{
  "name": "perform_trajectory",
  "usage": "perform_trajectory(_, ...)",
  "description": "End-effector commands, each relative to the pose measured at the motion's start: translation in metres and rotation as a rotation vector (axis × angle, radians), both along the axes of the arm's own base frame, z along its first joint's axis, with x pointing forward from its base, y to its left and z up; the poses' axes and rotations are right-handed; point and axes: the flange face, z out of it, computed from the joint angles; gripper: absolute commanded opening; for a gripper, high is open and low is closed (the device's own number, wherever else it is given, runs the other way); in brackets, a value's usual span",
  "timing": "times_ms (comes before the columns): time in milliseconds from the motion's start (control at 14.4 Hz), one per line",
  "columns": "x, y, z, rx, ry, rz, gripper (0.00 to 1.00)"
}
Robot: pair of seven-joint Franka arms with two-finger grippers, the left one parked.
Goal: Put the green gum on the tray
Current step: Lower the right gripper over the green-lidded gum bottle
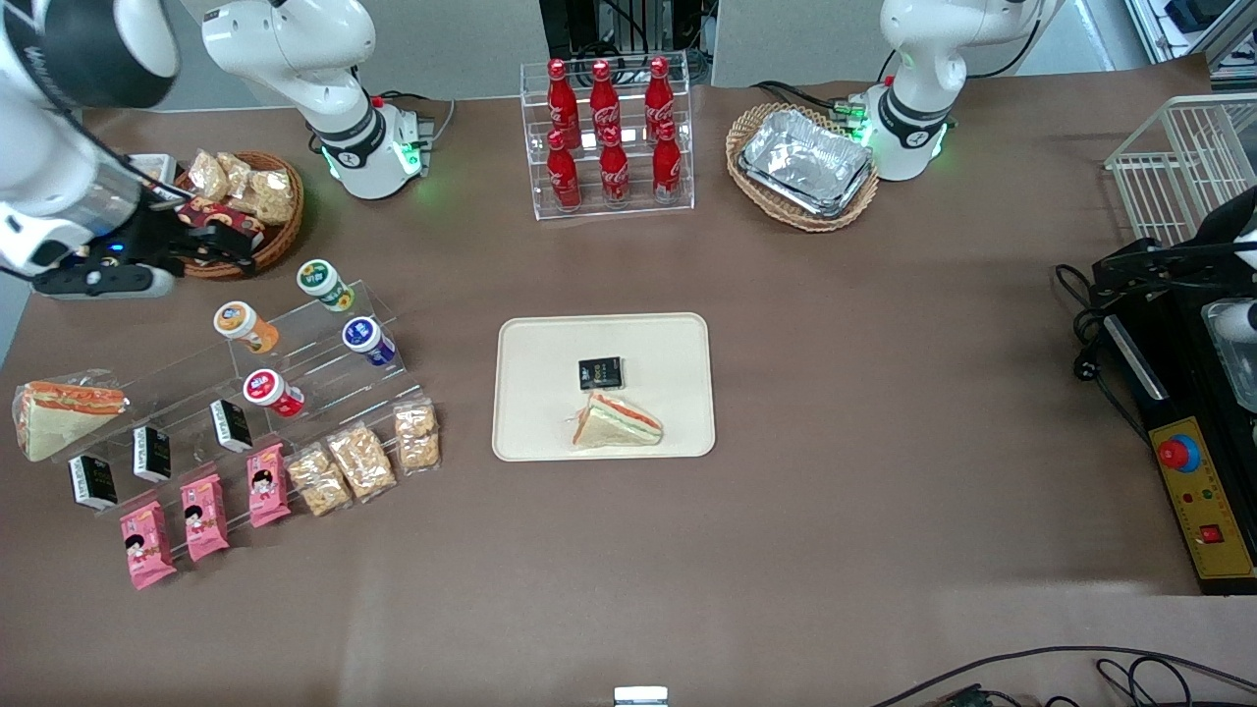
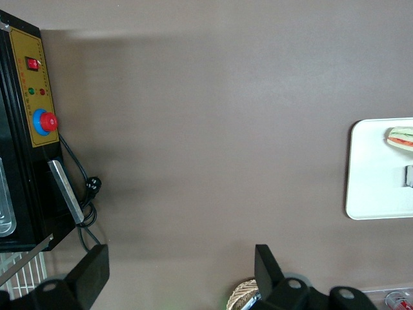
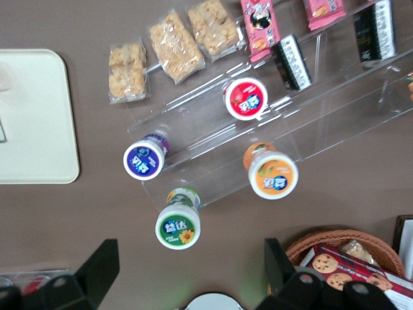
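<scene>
Above the clear stepped rack (image 3: pixel 258 135) holding the green gum (image 3: pixel 177 226), the tool (image 3: pixel 187 271) hangs spread.

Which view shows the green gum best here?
The right wrist view: the green gum appears large, its lid print readable, on the clear stand, with the open tool hovering above. The front view shows it small, far from the tray. The left wrist view misses it.
</scene>
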Motion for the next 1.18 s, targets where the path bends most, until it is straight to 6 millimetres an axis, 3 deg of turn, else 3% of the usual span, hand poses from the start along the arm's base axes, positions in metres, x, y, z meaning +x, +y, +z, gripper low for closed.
perform_trajectory(0, -0.023, 0.013, -0.028, -0.012, -0.013, -0.009, 1.00)
perform_trajectory(485, -0.042, 0.015, -0.069, -0.011, -0.013, -0.009, 1.00)
perform_trajectory(1108, -0.065, 0.036, -0.137, 0.003, -0.045, -0.020, 1.00)
